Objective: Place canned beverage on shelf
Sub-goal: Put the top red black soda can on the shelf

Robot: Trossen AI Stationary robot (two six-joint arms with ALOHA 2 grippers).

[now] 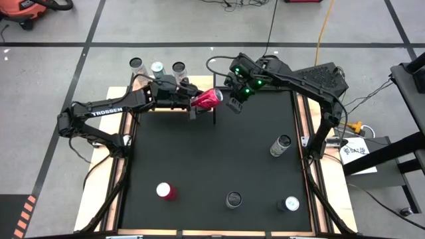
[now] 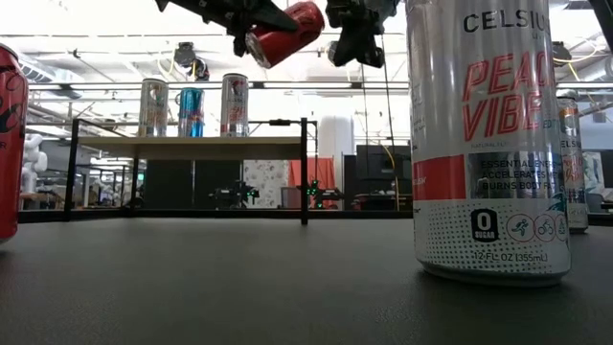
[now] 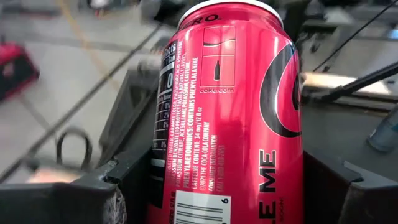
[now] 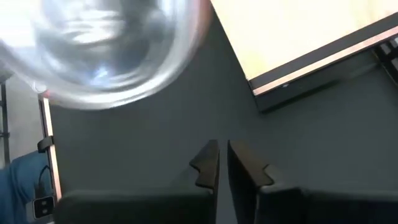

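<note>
A red cola can (image 1: 207, 99) hangs tilted in the air above the right end of the shelf (image 2: 192, 147), with my left gripper (image 1: 192, 101) shut on it. The shelf is a pale board on black legs at the table's far edge, and three cans (image 2: 192, 110) stand upright on its left half. My right gripper (image 4: 222, 163) is shut just right of the red can's top end and holds nothing. In the right wrist view the can's silver end (image 4: 106, 43) shows blurred, apart from the fingers. My left gripper pinches the red can's side walls (image 3: 186, 186) between its two fingers (image 3: 93, 193), toward the can's bottom end. The fingers come nearly level from the table's left and lie along the can. The can is clear of the shelf, tilted, its top end (image 2: 314, 14) up and to the right.
Loose cans stand on the black table: a silver one (image 1: 281, 145) at the right, a red one (image 1: 166, 191), a dark one (image 1: 234, 199) and another (image 1: 289, 204) near the front edge. A tall Celsius can (image 2: 488, 144) fills the low view's right side.
</note>
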